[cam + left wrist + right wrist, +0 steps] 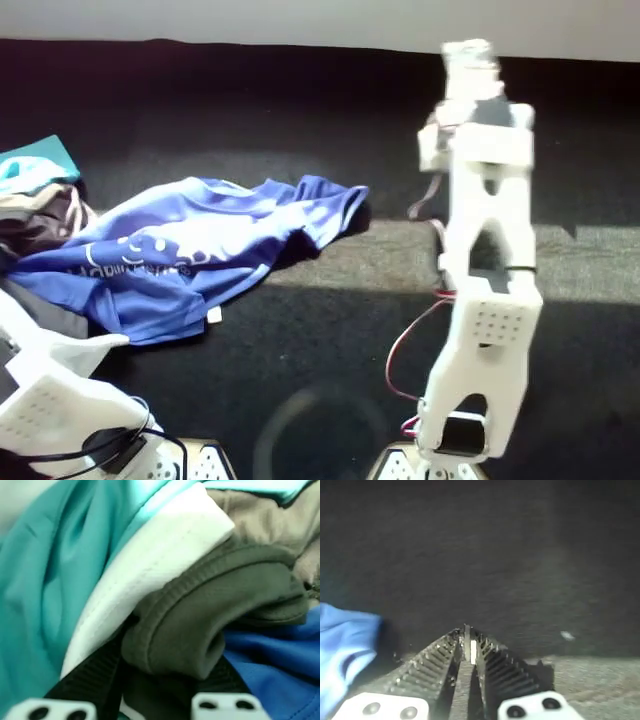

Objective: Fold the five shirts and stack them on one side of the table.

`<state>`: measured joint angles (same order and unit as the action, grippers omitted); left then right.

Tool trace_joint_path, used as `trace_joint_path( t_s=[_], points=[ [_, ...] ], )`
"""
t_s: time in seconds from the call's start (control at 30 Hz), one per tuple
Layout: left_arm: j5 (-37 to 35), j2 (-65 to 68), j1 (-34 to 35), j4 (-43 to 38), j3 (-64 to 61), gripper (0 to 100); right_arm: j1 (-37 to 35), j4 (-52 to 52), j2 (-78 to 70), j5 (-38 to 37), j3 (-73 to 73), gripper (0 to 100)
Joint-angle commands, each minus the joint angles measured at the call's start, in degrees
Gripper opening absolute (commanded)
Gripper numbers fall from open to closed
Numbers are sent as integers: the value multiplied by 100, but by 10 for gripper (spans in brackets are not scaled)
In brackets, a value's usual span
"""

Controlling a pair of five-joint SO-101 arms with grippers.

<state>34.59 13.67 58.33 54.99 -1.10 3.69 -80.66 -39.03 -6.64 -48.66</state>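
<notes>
left pincer (pixel 175 630) is opening around a thick rolled edge of the grey-olive shirt (pixel 240 580). One black finger lies along one side of the fold and the other finger is on the other side. It sits low in the heap (pixel 40 200) at the left edge of the surface (pixel 330 130), with the teal shirt (pixel 45 590) pressed against one side of it and the blue shirt (pixel 270 670) on the other. My read: it was biting a hem or collar to drag that one shirt out of the heap, since a seam gives a firmer hold than loose cloth. right pincer (pixel 467 635) is clenched on nothing, tips meeting, held above bare dark surface. The right arm (pixel 485 280) stands upright mid-surface, well apart from the heap, probably kept out of the way so the left has room. The blue shirt lies crumpled and unfolded between the heap and the right arm. Its edge shows off to the side of the right pincer, not touching it. Nothing folded or stacked that I can see, so the task looks near its start. Risk: the teal shirt rides along when the grey-olive shirt lifts, as they overlap at the grip.
</notes>
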Motion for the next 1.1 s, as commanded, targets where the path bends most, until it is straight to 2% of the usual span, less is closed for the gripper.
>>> trace_joint_path(
  t_s=[0.0,0.1,0.2,0.27,0.37,0.47,0.53,0.67,0.77,0.93,1.0,1.07],
  points=[
    [35,-154,171,-158,655,200,541,-312,75,-53,-1437,6],
    [35,-189,22,-141,892,200,708,-629,48,-62,-2088,6],
    [35,-189,-303,255,1024,203,400,-1068,40,-62,-2070,9],
    [35,-189,-567,598,1121,203,-101,-1429,40,-70,-1965,29],
    [-114,-189,-796,1134,1534,202,-1086,-1710,31,-62,-1578,151],
    [-308,-189,-840,1925,2264,202,-2123,-1657,31,-62,-1015,276],
    [-308,-189,-840,2523,2835,202,-2765,-1411,31,-35,-637,300],
    [-316,-189,-840,3701,3864,203,-3697,-409,22,-26,48,300],
    [-325,-189,-840,4334,4356,203,-4022,532,-259,-26,532,300],
    [-325,-189,-840,4519,4523,203,-4075,1095,-1235,-62,558,295],
    [-334,-189,-848,4527,4523,203,-3943,1051,-1560,-62,303,219],
    [-334,-189,-963,4536,4514,202,-3618,1033,-1771,-62,-66,45]
  ],
)
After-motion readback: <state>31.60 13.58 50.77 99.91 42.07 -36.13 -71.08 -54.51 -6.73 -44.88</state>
